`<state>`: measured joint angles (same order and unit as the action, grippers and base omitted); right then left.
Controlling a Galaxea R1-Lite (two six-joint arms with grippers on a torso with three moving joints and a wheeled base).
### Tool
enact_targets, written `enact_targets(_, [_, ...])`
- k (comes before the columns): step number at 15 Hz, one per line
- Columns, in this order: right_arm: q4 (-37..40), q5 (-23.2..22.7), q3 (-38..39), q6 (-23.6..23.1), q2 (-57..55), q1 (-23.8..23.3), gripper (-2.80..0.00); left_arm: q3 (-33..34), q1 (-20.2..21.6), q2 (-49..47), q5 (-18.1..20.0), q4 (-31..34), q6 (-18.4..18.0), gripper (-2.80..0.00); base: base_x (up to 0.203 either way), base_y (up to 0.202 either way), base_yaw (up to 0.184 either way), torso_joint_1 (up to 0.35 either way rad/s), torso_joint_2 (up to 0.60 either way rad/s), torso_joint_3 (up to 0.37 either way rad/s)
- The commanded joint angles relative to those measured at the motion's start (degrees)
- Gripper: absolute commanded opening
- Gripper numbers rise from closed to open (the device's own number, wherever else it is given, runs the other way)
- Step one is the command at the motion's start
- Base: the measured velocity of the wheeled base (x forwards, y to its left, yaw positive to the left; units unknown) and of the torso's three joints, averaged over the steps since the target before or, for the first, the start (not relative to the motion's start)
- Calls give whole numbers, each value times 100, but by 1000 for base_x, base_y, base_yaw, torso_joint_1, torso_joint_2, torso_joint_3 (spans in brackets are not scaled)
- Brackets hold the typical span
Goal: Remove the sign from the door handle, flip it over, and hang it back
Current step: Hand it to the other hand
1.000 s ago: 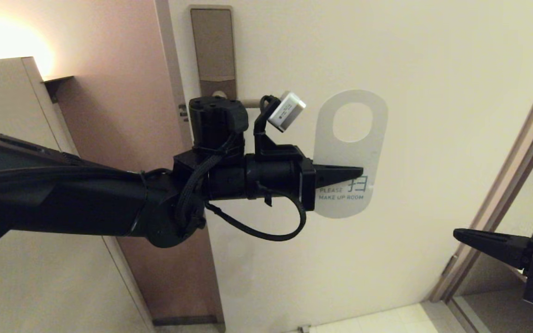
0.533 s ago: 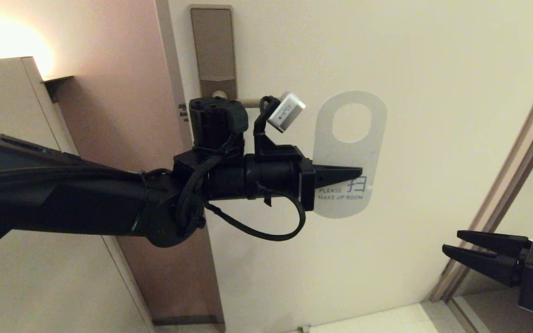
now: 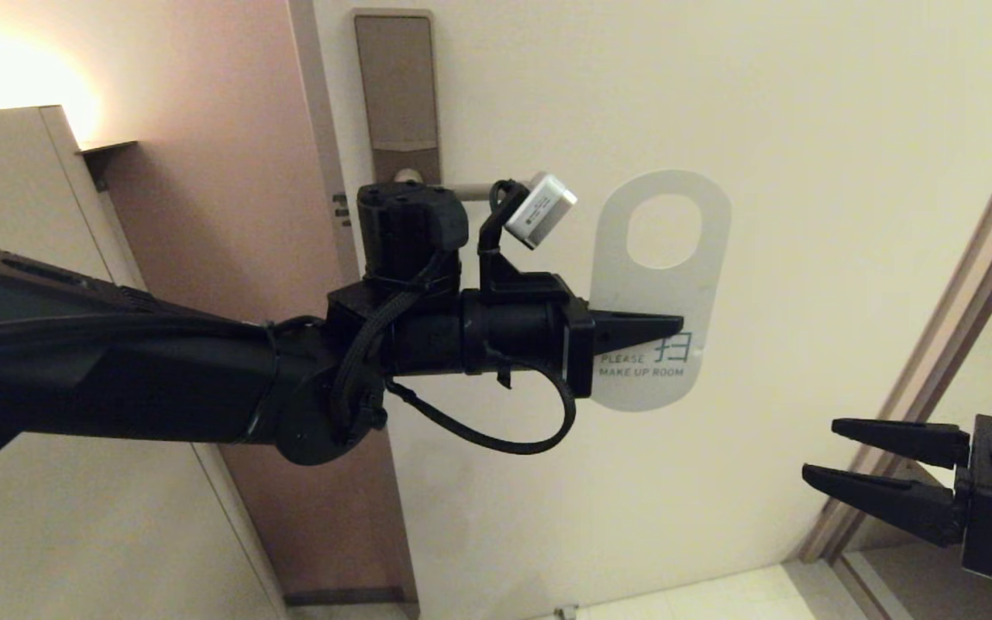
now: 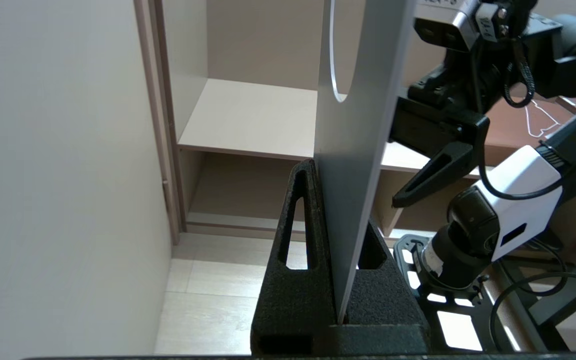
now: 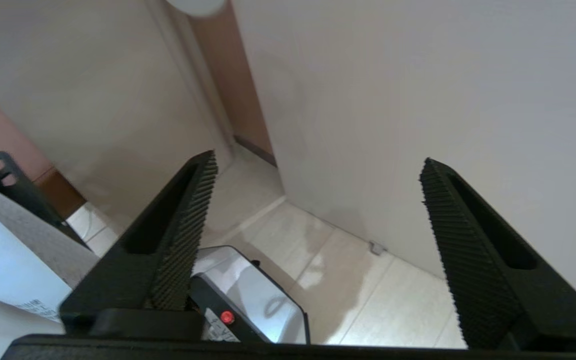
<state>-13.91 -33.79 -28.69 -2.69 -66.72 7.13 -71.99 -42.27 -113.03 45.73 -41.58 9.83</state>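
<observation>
The sign [image 3: 660, 284] hangs in the air in front of the door, its white "PLEASE MAKE UP ROOM" side facing the head view and its oval hole at the top. My left gripper [image 3: 677, 325] is shut on its lower part from the left. In the left wrist view the sign [image 4: 353, 125] stands edge-on, pinched between the black fingers [image 4: 298, 210]. The door handle [image 3: 472, 191] is a slim lever mostly hidden behind my left wrist, left of the sign and apart from it. My right gripper [image 3: 819, 449] is open at the lower right, below the sign, with nothing in it [image 5: 318, 170].
The cream door [image 3: 806, 129] fills the background, with the tall backplate [image 3: 397, 95] above the handle. A door frame [image 3: 961, 327] runs down the right side. A cabinet [image 3: 14, 258] stands at the left. Open shelves [image 4: 248, 115] and tiled floor [image 5: 348, 270] lie beyond.
My right gripper has gone from shut to open and moved a little left. My left gripper and the sign have shifted slightly right and down.
</observation>
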Motion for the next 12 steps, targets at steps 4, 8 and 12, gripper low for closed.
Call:
enact_targets(4, [-65,-40,-179,14,-326,506,0,-8,-141,-8,23,-25,10,-280,0,0,0,0,0,0])
enact_targets(8, [-930,-47,-170,66,-736,570,0,-8,-150,-8,15,-25,10,-280,0,0,0,0,0,0])
enact_targets(12, [-1033,-326,-218,88,-811,720,0,-50,-223,-40,15,-27,10,-280,0,0,0,0,0,0])
